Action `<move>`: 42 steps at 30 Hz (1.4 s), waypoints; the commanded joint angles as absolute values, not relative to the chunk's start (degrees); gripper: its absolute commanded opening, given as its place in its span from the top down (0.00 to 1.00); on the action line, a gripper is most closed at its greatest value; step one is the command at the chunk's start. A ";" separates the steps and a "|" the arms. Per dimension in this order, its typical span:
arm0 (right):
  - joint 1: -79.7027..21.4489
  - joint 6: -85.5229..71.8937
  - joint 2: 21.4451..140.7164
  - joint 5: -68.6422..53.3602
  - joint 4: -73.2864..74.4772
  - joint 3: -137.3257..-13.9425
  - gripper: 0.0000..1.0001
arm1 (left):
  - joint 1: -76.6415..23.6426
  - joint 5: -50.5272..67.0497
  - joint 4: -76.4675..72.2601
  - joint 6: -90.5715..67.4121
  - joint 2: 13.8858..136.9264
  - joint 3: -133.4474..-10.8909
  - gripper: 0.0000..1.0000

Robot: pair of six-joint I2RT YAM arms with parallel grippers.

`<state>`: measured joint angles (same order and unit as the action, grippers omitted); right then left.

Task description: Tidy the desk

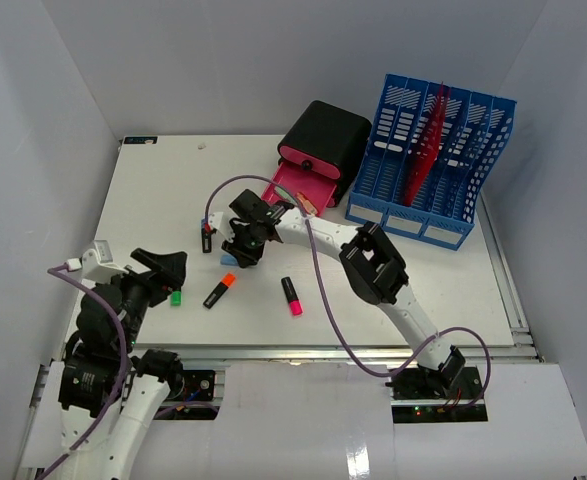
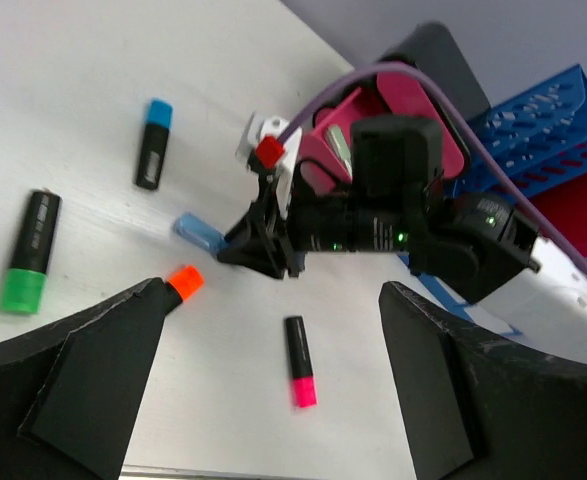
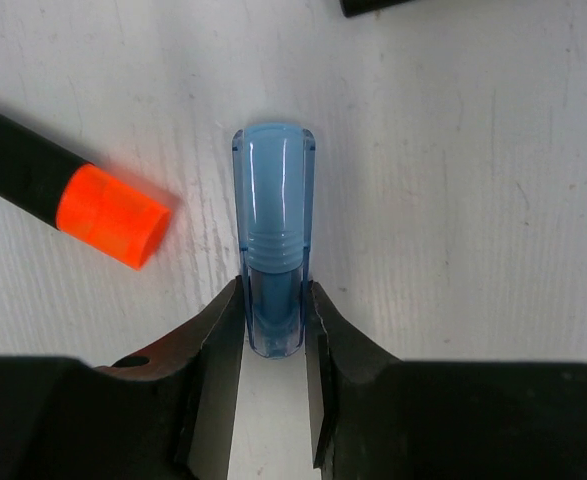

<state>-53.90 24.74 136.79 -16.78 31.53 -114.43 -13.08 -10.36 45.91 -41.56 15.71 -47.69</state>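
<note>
1. My left fingers (image 1: 169, 271) are spread wide and hold nothing. They hang above the near left part of the large flat white counter (image 1: 173, 190). The counter fills the floor of the pale grey walled enclosure (image 1: 73, 90), and a metal rail (image 1: 303, 352) runs along its front edge.

2. A black highlighter with a green cap (image 1: 175, 297) lies on the counter just beside my left fingers.

3. A black highlighter with an orange cap (image 1: 219, 290) lies to the right of the green one. A black highlighter with a pink cap (image 1: 291, 296) lies further right, apart from it.

4. My right fingers (image 1: 241, 252) point down at the middle of the counter. They pinch the near end of a small translucent blue plastic object (image 3: 273, 230), one finger on each side. The object lies flat, pointing away from the fingers. I cannot tell whether it rests on the counter or is just clear of it. The orange cap is near it on the left.

5. A black highlighter with a blue cap (image 1: 206, 238) lies just beyond my right fingers, to the left.

6. A black box with an open pink front (image 1: 318, 150) stands at the far middle of the counter.

7. A blue plastic slotted file rack (image 1: 453, 170) stands just beside the box, on its right. It holds a red folder (image 1: 423, 145) in a middle slot.
</note>
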 commanded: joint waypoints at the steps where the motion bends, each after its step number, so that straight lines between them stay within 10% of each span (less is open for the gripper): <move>1: -51.43 27.49 129.17 -19.22 32.70 -113.31 0.92 | -12.92 -2.56 42.25 -46.72 15.07 -41.87 0.02; 17: -39.12 34.32 119.50 6.92 28.88 -113.12 0.87 | -12.91 7.17 35.54 -51.24 16.42 -31.23 0.02; 27: -36.74 36.53 124.08 12.57 25.20 -117.10 0.48 | -12.89 11.13 30.08 -52.03 19.51 -28.41 0.02; 38: -36.90 40.33 108.72 -18.91 33.55 -106.69 0.24 | -12.85 12.20 28.24 -50.76 20.83 -27.74 0.02; 42: -38.85 51.76 103.27 -39.32 37.69 -98.26 0.32 | -12.92 11.72 29.54 -50.41 19.02 -28.60 0.02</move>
<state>-36.55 40.25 109.58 -14.91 32.29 -105.03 -13.08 11.28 29.70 -51.42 20.99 -27.70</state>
